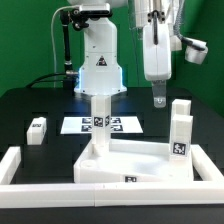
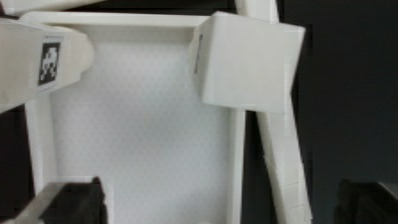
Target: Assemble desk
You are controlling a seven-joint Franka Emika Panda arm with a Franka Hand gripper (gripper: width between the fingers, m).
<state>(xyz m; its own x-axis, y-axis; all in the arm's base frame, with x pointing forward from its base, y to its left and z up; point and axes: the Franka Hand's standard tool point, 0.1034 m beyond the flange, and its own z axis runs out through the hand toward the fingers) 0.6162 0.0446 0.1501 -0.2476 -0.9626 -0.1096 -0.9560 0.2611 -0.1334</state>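
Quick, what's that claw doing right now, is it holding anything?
Claw: open, holding nothing, hanging above the tabletop panel.

In the exterior view I count one tabletop panel and four leg blocks: three stand upright on the panel, one on the far side from the gripper and two almost under it, and one lies far away on the table. There is also one marker board and one border wall.

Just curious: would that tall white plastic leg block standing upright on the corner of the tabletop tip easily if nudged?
Probably: the tall white plastic leg block looks narrow for its height, so a sideways push might topple it. It seems rigid and light. The wide flat white tabletop panel looks stable.
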